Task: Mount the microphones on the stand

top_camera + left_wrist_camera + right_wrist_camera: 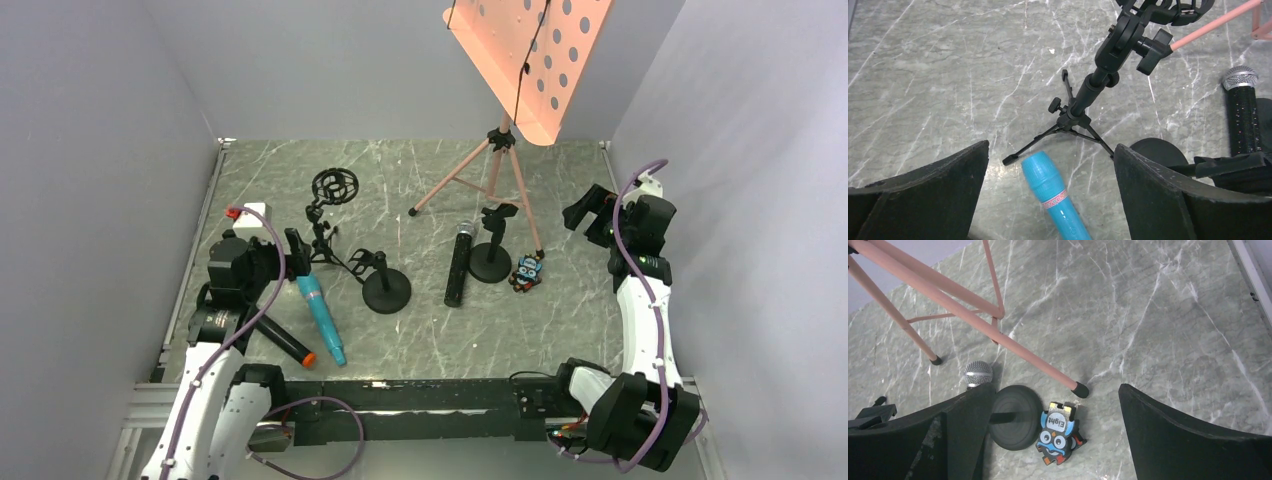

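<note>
Now the left gripper (pixel 1050 148), fingers spread wide, hangs over the far end of the teal-blue microphone (pixel 1055 202), lying flat near the tabletop's left edge, long axis far-to-near across the finger gap, while the right gripper (pixel 1057 390), also spread, sits by the right edge.

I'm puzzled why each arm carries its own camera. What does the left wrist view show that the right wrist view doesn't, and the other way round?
Only the left wrist view: the teal-blue microphone lying flat, and the small black tripod stand just beyond it.
Only the right wrist view: the colourful toy figure, and the black feet that tip the pink legs.
Both: the silver mesh head of the black microphone, pink tubing of the music stand, and the grey marbled table.
</note>
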Robot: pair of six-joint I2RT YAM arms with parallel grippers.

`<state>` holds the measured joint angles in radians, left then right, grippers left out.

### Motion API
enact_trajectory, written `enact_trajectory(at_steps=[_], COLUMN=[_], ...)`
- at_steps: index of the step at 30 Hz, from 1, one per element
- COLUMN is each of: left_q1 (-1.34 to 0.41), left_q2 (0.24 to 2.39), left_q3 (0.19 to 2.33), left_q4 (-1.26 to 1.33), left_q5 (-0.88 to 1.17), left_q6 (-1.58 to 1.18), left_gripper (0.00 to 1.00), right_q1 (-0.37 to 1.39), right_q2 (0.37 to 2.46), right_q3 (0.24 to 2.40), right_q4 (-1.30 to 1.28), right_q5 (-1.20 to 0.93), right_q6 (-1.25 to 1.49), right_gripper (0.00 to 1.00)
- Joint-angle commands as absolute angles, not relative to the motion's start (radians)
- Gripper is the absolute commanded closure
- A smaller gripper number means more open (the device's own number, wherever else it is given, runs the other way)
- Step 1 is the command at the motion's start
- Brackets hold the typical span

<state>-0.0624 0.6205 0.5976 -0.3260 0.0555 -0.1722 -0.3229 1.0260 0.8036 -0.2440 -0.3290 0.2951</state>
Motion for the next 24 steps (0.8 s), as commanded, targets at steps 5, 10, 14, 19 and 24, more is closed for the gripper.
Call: enact_trajectory(at_steps=[5,10,14,19,24], left_q1=[-0.060,-0.060,-0.060,-0.060,-0.081], left_q2=[0.575,0.521,0.545,0.666,0.763], left_q3=[0.602,0.509,0.503,0.526,0.548], left_q4=[-0.312,-0.305,-0.432,-0.530,-0.535], left_q5=[0.200,0.263,0.151,0.091,0.062], left_q6=[-0.426,-0.633,-0.689,-0.719,-0.698], left_gripper=[0.01,0.01,0.01,0.01,0.01], right_q1=[-0.326,-0.326,-0.325,-0.306,-0.273], right_q2=[1.014,1.017,1.009,1.001,1.007], right_q3=[0.841,0.800,0.748,0.725,0.736], right_q4=[-0.233,-0.194,-0.185,-0.220,-0.320], right_q5=[-0.367,-0.532,-0.845,-0.976,-1.020], right_q6=[0.295,0.171,-0.042,-0.179,-0.330], right_gripper=[0.00,0.00,0.00,0.00,0.00])
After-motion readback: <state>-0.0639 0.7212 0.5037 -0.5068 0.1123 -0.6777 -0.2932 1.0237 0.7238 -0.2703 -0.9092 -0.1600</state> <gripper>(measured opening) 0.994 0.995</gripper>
